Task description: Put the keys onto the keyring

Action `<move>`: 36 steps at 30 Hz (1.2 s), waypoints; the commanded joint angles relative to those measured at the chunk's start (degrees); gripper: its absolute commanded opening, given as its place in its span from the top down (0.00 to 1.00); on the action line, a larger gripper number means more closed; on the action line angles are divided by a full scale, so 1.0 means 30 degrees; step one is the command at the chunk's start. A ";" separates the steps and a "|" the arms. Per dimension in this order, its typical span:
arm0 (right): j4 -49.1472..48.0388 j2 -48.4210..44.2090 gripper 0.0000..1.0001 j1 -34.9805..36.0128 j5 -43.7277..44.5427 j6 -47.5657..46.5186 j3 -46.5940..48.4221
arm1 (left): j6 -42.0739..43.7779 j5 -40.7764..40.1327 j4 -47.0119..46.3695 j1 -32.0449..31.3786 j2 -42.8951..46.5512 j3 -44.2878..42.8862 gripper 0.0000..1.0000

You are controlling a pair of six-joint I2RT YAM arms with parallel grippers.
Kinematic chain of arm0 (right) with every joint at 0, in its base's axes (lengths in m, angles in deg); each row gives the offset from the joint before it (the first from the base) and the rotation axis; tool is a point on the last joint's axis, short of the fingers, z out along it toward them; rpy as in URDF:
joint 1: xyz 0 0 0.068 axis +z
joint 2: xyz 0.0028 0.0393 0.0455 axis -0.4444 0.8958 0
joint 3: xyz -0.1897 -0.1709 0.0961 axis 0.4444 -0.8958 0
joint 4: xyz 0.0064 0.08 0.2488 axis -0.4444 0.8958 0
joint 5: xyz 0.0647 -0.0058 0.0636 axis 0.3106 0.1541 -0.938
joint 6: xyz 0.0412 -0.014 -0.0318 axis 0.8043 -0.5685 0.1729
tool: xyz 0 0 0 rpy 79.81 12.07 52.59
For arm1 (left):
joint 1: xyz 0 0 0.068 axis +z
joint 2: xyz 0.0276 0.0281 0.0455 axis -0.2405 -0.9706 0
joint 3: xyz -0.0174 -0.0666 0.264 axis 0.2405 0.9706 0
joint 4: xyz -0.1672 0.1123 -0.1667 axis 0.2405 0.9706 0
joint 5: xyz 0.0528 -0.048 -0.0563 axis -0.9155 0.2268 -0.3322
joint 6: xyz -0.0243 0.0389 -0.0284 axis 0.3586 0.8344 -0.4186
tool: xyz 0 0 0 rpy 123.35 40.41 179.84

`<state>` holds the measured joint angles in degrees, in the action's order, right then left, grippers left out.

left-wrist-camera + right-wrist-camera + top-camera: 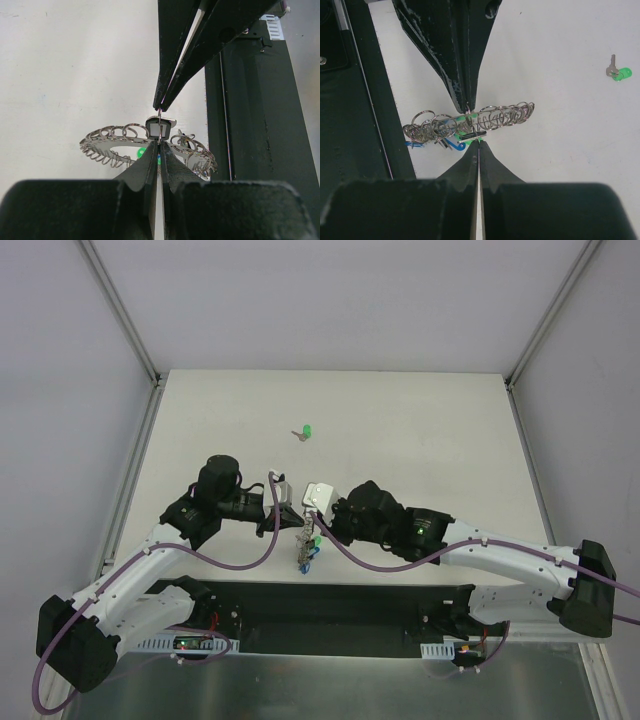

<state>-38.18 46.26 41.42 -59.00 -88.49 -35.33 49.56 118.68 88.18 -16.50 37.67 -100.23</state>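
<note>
Right now both arms meet over the near middle of the desk, with the keyring caught between them and lifted on edge. The left gripper is closed, its tips pinching one of the small wire loops on the rim. The right gripper is closed too, and comes at the same spot from the opposite side. A small black piece sits at that spot. It is too small to tell whether the right gripper pinches this piece or the loop wire.

A blue key hangs from the near side of the ring, with a green key showing behind the loops. A loose green key lies flat on the desk, well apart from the ring, toward the far side.
</note>
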 commanded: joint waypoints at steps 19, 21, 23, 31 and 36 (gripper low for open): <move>-0.0202 -0.0067 0.99 0.0072 -0.0478 0.0364 0.1254 | 0.0063 0.0555 -0.1047 -0.0145 0.0124 -0.0136 1.00; -0.0056 -0.0184 0.99 0.0101 0.0342 0.0364 0.1167 | 0.0092 0.0584 -0.1047 -0.0145 0.0182 -0.0136 1.00; 0.0003 -0.0331 0.99 0.0072 0.0663 0.0422 0.1166 | 0.0093 0.0497 -0.1076 -0.0145 0.0212 -0.0136 1.00; 0.0472 -0.0594 0.99 0.0072 0.0607 0.0451 0.1020 | 0.0151 0.0233 -0.1076 -0.0145 0.0271 -0.0107 1.00; 0.0589 -0.0741 0.99 0.0072 0.0284 0.0481 0.0991 | 0.0122 0.0204 -0.1105 -0.0145 0.0271 -0.0106 1.00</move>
<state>-36.30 45.97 41.42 -57.73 -87.86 -34.06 49.56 118.42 88.14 -16.50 37.64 -100.23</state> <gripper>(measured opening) 0.014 0.008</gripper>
